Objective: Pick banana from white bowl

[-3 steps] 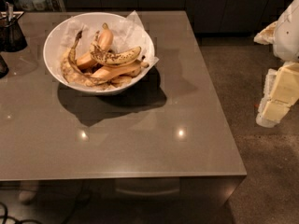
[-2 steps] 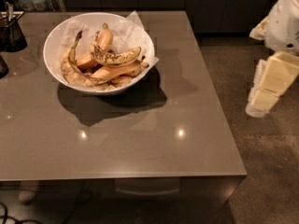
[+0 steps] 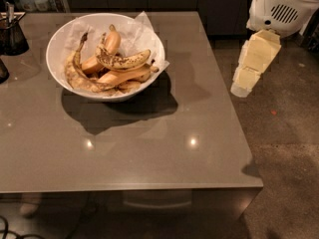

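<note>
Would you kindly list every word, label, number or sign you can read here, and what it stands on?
None: no readable text shows on the banana, the white bowl, the table, the dark container or the gripper, which hangs off the table's right edge, above the floor.

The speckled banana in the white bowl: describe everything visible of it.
The banana is curved, yellow and densely flecked with dark brown speckles, so it looks ripe. It lies crosswise on top of the other bananas in the white bowl, resting on them, close to the crumpled paper lining. Nothing grips it: the gripper hangs off to the side of the table, well away.
</note>
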You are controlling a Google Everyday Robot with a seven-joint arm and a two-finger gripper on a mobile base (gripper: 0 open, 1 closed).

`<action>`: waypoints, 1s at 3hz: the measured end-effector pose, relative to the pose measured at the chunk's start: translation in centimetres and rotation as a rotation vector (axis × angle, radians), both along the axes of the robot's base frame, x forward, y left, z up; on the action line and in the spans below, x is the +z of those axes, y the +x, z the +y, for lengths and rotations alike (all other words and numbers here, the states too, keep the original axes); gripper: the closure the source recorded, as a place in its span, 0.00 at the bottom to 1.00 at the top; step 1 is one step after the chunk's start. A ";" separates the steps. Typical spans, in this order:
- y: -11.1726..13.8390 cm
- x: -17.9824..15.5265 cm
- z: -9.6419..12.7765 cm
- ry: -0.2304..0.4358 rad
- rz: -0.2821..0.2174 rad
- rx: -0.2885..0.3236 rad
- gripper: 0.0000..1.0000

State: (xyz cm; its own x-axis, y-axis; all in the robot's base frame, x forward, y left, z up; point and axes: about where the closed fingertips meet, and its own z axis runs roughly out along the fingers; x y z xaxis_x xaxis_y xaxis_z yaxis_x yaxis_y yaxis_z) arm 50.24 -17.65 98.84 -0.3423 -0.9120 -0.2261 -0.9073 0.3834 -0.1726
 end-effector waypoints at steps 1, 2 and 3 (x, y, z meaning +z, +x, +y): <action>1.2 0.5 2.5 -0.007 -0.029 0.036 0.00; 2.5 0.2 5.2 -0.046 -0.019 0.097 0.00; 4.0 -0.7 8.3 -0.090 0.002 0.167 0.00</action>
State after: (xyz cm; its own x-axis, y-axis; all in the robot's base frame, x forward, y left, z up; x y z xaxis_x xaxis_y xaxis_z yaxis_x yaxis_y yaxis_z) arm 54.26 -9.38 98.15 -0.1851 -0.9726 -0.1404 -0.9574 0.2107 -0.1975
